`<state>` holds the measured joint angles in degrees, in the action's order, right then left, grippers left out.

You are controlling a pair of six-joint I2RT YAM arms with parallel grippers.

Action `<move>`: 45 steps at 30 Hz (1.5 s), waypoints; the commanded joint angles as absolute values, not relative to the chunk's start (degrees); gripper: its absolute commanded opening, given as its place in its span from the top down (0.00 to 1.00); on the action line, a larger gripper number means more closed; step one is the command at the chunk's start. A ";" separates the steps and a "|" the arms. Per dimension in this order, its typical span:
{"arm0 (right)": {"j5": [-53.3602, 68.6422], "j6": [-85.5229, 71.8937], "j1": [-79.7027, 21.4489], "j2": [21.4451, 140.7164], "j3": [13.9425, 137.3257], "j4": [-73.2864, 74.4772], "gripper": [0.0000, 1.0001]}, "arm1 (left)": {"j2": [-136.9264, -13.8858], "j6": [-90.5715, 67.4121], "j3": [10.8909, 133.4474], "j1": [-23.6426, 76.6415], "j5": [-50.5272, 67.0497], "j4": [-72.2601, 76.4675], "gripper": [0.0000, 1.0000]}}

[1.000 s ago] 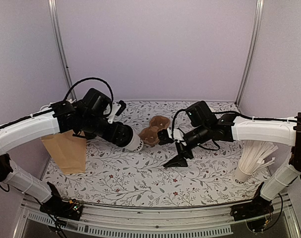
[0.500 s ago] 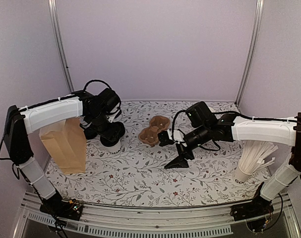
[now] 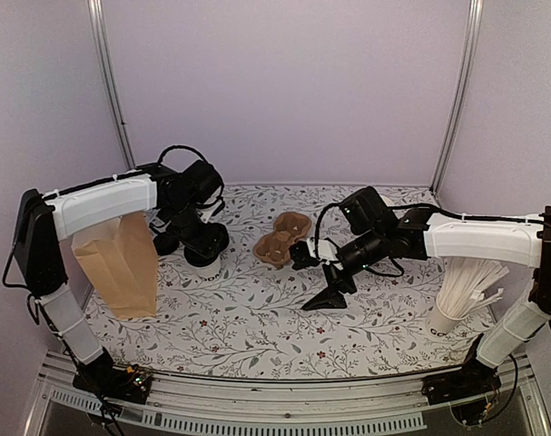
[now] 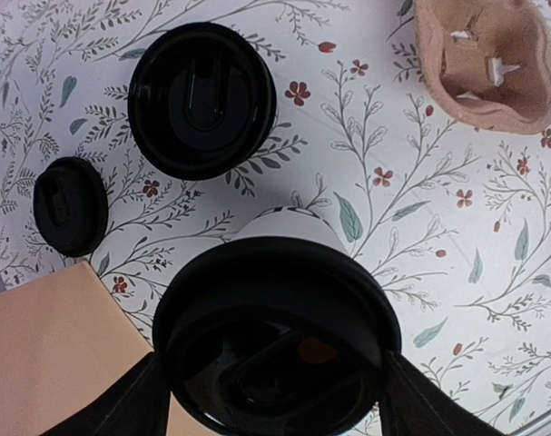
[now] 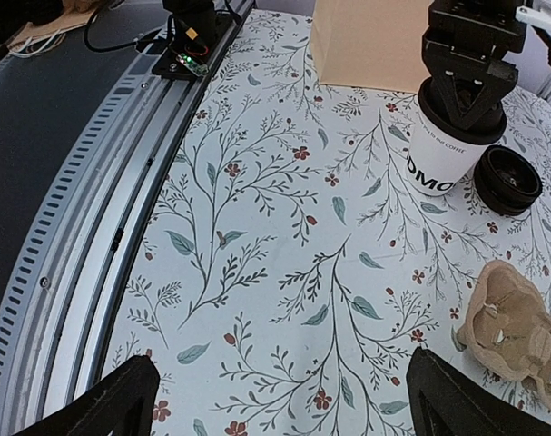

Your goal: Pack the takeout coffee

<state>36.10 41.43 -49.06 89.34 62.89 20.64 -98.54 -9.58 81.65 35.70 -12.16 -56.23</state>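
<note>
The takeout coffee cup (image 5: 450, 150) stands upright left of centre in the top view, just beside the paper bag (image 3: 121, 272). The left gripper (image 3: 203, 245) straddles its black lid; clamping or merely flanking, I cannot tell. The right gripper (image 5: 284, 400) gapes wide near the pulp cup carrier (image 3: 282, 238).

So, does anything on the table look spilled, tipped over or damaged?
Nothing is spilled or tipped. The lidded cup between the left fingers stands upright, and the pulp carrier looks intact. Only the bunch of white straws in the cup at the right edge leans to one side.
</note>
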 commanded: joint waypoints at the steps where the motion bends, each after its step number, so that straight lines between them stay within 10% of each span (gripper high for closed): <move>1: 36.47 42.01 -48.89 89.94 63.44 22.10 0.01 | -99.59 -8.61 83.06 34.94 -10.69 -55.73 0.22; 25: 37.08 42.45 -48.87 91.27 64.09 23.64 0.01 | -120.57 -3.30 109.92 34.80 -5.69 -59.82 0.23; 31: 37.26 42.54 -48.87 90.75 64.16 23.86 0.01 | -123.26 -4.00 113.53 34.82 -7.33 -61.00 0.17; 33: 37.32 42.54 -48.87 90.58 64.11 23.97 0.01 | -122.93 -4.19 114.23 34.85 -7.67 -60.91 0.01; 45: 37.10 43.23 -47.97 87.40 68.02 28.73 0.01 | -113.28 -2.34 115.02 43.59 -17.62 -58.39 0.00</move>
<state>38.00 42.46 -49.01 90.35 64.55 25.96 -120.62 -4.21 115.44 37.17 -12.88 -60.84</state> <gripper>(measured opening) 0.989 0.996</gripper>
